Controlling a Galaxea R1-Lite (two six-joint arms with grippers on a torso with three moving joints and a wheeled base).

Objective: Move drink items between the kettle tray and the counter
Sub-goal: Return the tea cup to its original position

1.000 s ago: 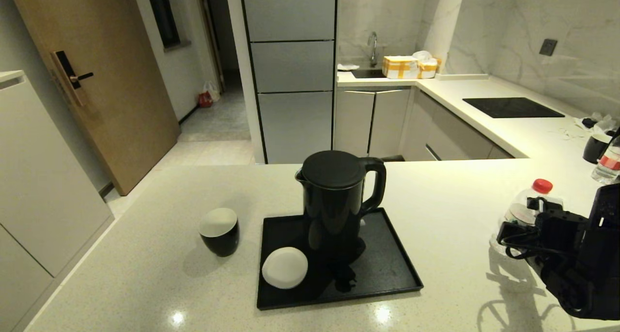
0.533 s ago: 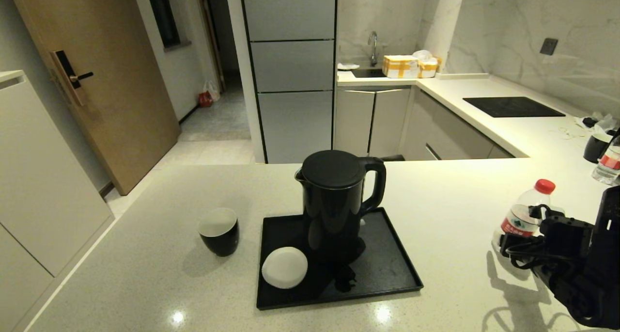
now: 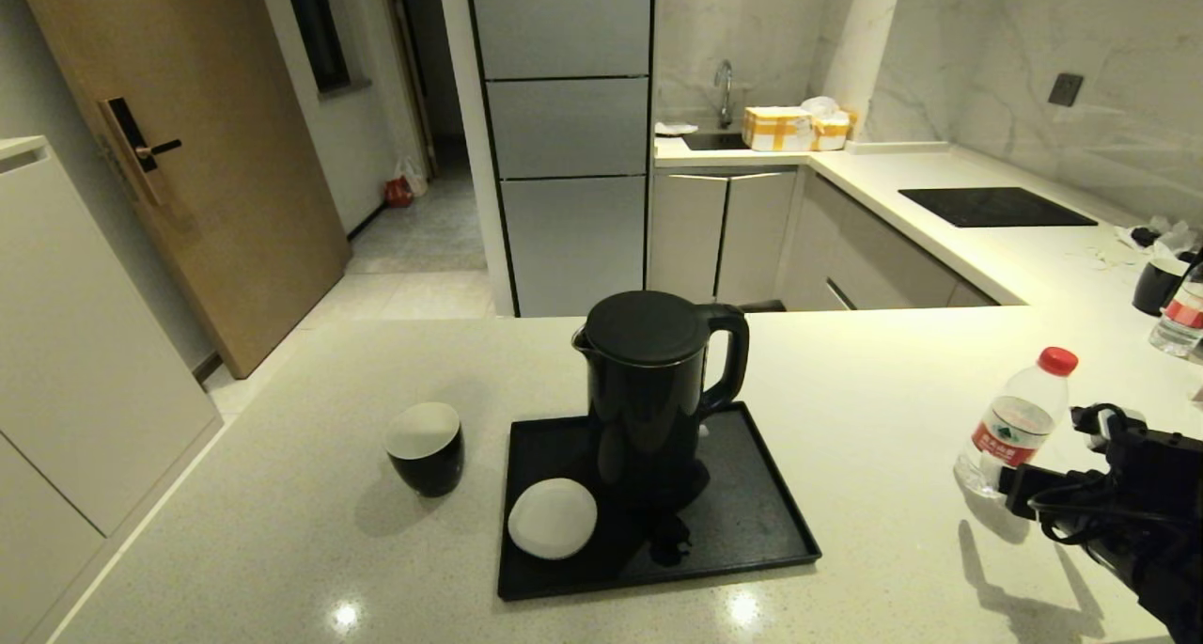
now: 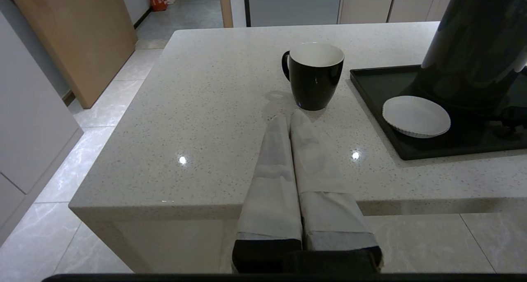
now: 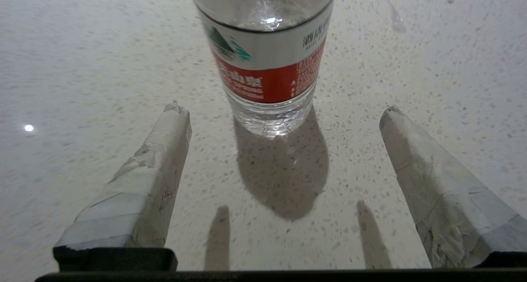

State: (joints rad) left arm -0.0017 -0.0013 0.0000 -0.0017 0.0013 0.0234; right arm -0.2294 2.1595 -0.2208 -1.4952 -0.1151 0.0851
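Note:
A clear water bottle (image 3: 1013, 426) with red cap and red label stands upright on the speckled counter (image 3: 874, 390), right of the black tray (image 3: 761, 522). My right gripper (image 5: 283, 108) is open, its fingers (image 5: 164, 150) set wide on either side just short of the bottle (image 5: 267, 64), not touching it. A black cup (image 3: 425, 448), white inside, stands on the counter left of the tray. My left gripper (image 4: 289, 115) is shut and empty, held high, tips well short of the cup (image 4: 315, 74); it is out of the head view.
The tall black kettle (image 3: 658, 390) and a white saucer (image 3: 553, 518) sit on the tray. A second cup (image 3: 1156, 287) and bottle (image 3: 1179, 320) stand at the far right. The cooktop (image 3: 996, 208) lies behind. My right arm (image 3: 1137, 512) hangs over the counter's front right.
My right gripper, which was around the bottle a second ago, has drawn back towards the front right. The bottle now stands free on the counter. The cup and tray have not moved.

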